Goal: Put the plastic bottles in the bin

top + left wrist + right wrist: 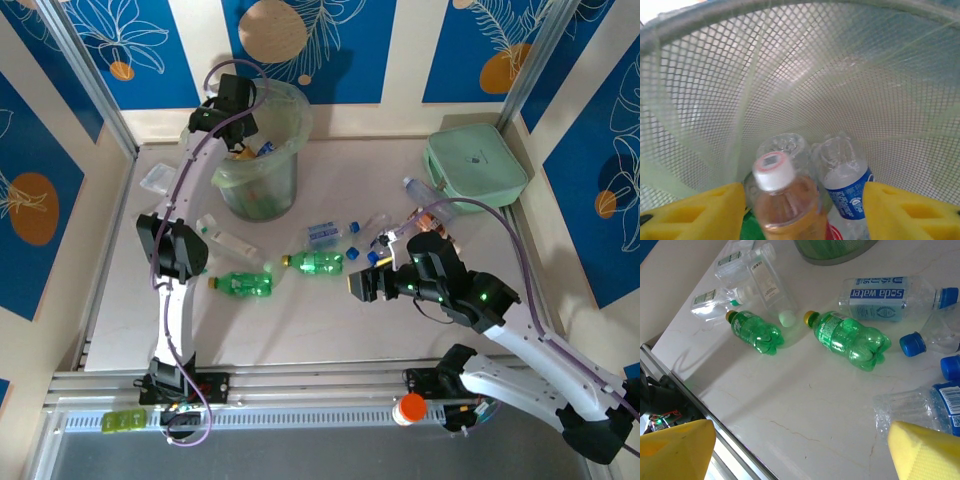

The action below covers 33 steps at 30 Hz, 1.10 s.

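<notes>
Yellow pads of the left gripper (804,212) are standing apart inside the mouth of the bin (840,75). An amber bottle (787,200) with a white cap is lying between them with a gap showing on its right side, so the jaws are looking released rather than clenched. The arm is reaching over the rim, presumably so the bottle is landing among those already inside, such as the blue-labelled bottle (847,185) just beside it. The right gripper (360,285) is hovering low over the table (300,330), jaws spread wide and grasping nothing. It is facing 2 bottles lying on their sides, the larger green bottle (850,337) and the smaller green bottle (757,332), with the soda water bottle (885,297) beyond, probably lining up the next pick.
</notes>
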Each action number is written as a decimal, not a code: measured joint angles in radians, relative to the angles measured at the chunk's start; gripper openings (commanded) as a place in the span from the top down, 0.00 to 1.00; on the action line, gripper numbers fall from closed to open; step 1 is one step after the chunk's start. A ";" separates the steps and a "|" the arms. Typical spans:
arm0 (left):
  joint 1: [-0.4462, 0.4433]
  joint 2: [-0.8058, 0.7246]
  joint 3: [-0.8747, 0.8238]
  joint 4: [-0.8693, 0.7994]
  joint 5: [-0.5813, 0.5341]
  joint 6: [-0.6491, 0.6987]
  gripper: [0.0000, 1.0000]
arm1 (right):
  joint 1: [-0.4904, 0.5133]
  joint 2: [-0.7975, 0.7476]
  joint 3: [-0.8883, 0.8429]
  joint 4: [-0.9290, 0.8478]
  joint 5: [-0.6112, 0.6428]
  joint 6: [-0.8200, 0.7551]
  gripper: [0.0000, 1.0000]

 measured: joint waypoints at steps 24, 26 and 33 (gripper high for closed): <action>-0.060 -0.606 -0.422 0.109 0.131 -0.068 0.33 | -0.003 -0.028 0.101 -0.107 0.076 0.059 0.15; -0.086 -0.717 -0.557 0.127 0.131 -0.117 0.33 | -0.004 -0.034 0.093 -0.121 0.112 0.100 0.16; -0.144 -0.969 -0.956 0.167 0.186 -0.249 0.32 | -0.058 -0.027 0.024 -0.183 0.240 0.345 0.19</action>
